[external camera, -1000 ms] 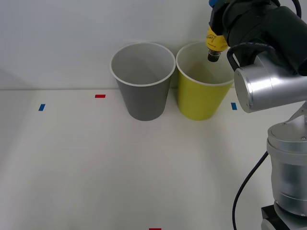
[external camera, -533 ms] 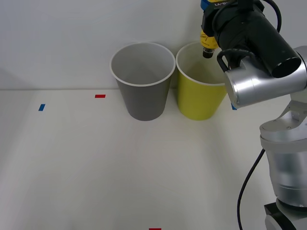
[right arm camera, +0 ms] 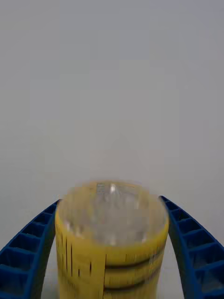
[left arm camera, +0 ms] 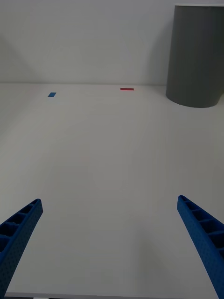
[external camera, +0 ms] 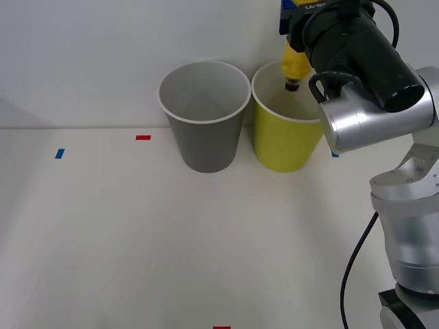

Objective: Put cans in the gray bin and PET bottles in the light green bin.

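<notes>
The gray bin (external camera: 204, 116) and the light green bin (external camera: 287, 123) stand side by side at the back of the table, gray on the left. My right gripper (external camera: 295, 58) hangs over the green bin's open mouth, opening to release the small PET bottle (external camera: 293, 67), which points cap down. In the right wrist view the yellow-labelled PET bottle (right arm camera: 111, 243) sits between the blue fingers (right arm camera: 28, 247), its clear base toward the camera. My left gripper (left arm camera: 112, 247) is open low over bare table, with the gray bin (left arm camera: 198, 56) ahead of it.
Small tape marks lie on the white table: a red mark (external camera: 143, 137) and a blue mark (external camera: 60, 153) at the left, a red mark (external camera: 221, 327) at the front edge. A white wall rises right behind the bins.
My right arm has shifted slightly left and down, carrying the bottle from the right side of the green bin's opening toward its middle. The bins have not moved.
</notes>
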You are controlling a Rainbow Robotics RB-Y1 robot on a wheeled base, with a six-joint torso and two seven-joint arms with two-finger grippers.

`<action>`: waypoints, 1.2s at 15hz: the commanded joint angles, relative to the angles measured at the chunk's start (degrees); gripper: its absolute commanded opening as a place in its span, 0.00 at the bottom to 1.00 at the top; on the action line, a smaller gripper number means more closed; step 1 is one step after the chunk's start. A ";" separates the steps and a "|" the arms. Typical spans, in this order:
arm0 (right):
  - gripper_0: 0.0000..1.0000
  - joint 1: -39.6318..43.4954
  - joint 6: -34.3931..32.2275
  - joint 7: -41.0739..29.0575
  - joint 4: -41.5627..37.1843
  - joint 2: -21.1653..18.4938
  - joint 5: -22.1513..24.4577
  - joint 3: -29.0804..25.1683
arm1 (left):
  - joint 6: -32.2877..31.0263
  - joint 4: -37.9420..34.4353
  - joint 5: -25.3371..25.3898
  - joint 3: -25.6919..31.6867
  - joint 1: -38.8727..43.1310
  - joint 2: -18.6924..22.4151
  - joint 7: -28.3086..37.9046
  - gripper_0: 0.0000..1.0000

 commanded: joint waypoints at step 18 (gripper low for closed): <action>1.00 36.92 -8.20 0.12 -25.79 -5.48 -3.28 -4.49 | 0.00 0.00 0.00 0.00 0.00 0.00 0.00 1.00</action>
